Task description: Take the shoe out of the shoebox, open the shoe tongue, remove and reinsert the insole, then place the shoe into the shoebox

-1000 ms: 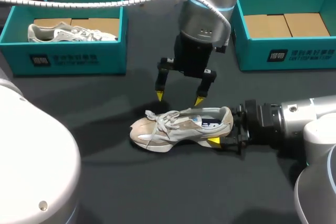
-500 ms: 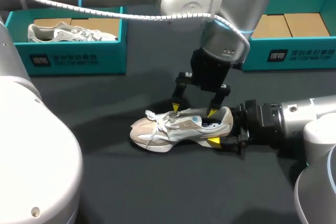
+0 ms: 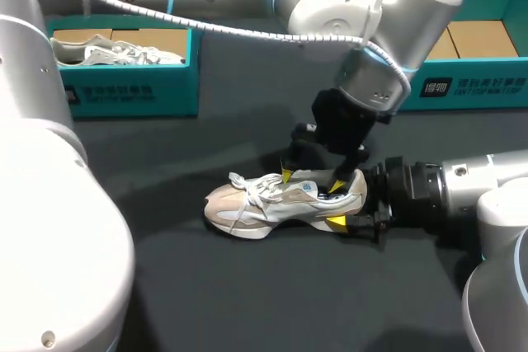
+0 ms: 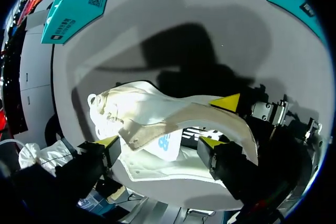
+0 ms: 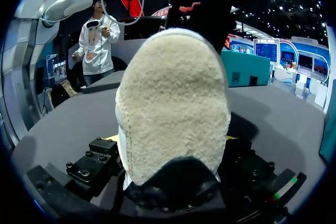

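Roughly a third done, by my read. Step one looked complete: the sneaker (image 3: 272, 202) was out of its box and stood on its sole on the black table (image 3: 247, 286), heel toward the right gripper (image 3: 346, 204), toe pointing away from it. That gripper pinched the heel from both sides, one yellow tip on the near side at the sole and one on the far side, as the left wrist view showed. The left gripper (image 3: 312, 183) was down over the sneaker's opening with its fingers spread, not clamped on anything. One tip was beside the tongue (image 4: 163, 142) and the other over the insole (image 4: 190, 132). The insole sat inside the sneaker, not yet out. I could not tell how far the tongue was opened. Remaining: finish the tongue, pull and reseat the insole, then box it. The teal shoebox (image 3: 462, 88) with a bare cardboard floor stood well beyond the right gripper, and a second shoebox (image 3: 124, 92) holding another sneaker (image 3: 107, 51) stood well apart from both.
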You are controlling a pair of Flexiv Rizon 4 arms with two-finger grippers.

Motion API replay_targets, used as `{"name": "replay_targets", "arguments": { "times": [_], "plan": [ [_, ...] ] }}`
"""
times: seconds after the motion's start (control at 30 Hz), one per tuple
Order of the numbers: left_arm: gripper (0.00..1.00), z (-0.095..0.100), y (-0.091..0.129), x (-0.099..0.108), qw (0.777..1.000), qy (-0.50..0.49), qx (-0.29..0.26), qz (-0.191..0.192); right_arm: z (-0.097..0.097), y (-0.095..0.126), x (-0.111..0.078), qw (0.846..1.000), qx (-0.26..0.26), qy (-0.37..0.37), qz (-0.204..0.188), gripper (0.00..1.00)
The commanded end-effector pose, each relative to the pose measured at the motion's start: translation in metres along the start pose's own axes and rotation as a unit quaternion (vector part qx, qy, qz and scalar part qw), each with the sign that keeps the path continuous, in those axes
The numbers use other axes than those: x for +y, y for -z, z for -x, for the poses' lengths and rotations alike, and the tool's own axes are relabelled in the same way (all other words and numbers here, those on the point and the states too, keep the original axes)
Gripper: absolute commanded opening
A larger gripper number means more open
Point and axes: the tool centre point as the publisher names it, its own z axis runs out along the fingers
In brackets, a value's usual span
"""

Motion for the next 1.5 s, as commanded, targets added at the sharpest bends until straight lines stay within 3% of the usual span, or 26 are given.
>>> {"name": "replay_targets", "arguments": {
  "times": [0.03, 0.2, 0.53, 0.73, 0.9, 1.13, 1.33, 1.43, 1.5],
  "plan": [
    [0.93, -0.006, -0.006, 0.003, 1.0, 0.007, -0.027, 0.001, -0.001, 0.0, 0.001, 1.0, -0.001, 0.0, -0.002, 0.0],
    [0.91, 0.002, -0.014, 0.004, 0.998, 0.002, -0.053, 0.017, -0.001, 0.0, 0.001, 1.0, -0.001, 0.0, -0.002, 0.0],
    [0.75, 0.018, -0.021, 0.007, 0.997, 0.008, -0.076, 0.017, -0.001, 0.0, 0.001, 1.0, -0.001, 0.0, -0.002, 0.0],
    [0.59, 0.028, -0.015, 0.01, 0.997, 0.003, -0.073, 0.019, -0.001, 0.0, 0.001, 1.0, -0.001, 0.0, -0.002, 0.0],
    [0.58, 0.033, -0.008, 0.012, 0.998, -0.009, -0.063, 0.021, -0.001, 0.0, 0.001, 1.0, -0.001, 0.0, -0.002, 0.0],
    [0.43, 0.036, -0.003, 0.01, 0.998, -0.022, -0.058, 0.023, -0.001, 0.0, 0.001, 1.0, -0.001, 0.0, -0.002, 0.0],
    [0.38, 0.045, 0.002, 0.011, 0.998, -0.035, -0.049, 0.007, -0.001, 0.0, 0.001, 1.0, -0.001, 0.0, -0.002, 0.0],
    [0.29, 0.05, 0.005, 0.011, 0.998, -0.039, -0.041, 0.002, -0.001, 0.0, 0.001, 1.0, -0.001, 0.0, -0.002, 0.0],
    [0.13, 0.056, 0.006, 0.012, 0.999, -0.041, -0.035, 0.001, -0.001, 0.0, 0.001, 1.0, -0.001, 0.0, -0.002, 0.0]
  ]
}}
